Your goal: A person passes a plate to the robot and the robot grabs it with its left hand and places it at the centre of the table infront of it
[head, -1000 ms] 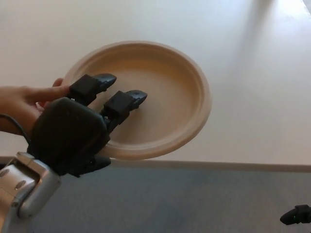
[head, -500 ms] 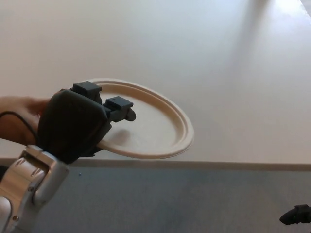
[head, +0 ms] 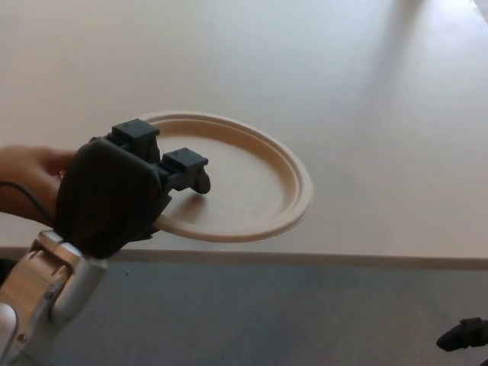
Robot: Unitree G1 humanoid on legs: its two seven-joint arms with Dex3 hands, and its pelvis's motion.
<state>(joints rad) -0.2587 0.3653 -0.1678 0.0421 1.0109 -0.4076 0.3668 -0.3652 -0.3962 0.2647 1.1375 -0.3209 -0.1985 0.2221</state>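
A tan paper plate [head: 252, 183] hangs tilted above the near edge of the pale table [head: 366, 114]. My left hand [head: 122, 191] is shut on the plate's left rim, two black fingers [head: 187, 169] lying on its top face. A person's hand [head: 27, 179] shows at the left edge, just behind my hand; whether it still touches the plate is hidden. Only a black tip of my right hand [head: 465, 334] shows at the bottom right, low over the floor.
The table's front edge [head: 343, 261] runs across the picture below the plate. Grey floor [head: 290, 320] lies in front of it. Bright light falls on the far right of the table.
My left hand has closed on the plate's rim and the plate has tilted flatter. The person's hand has stayed about where it was.
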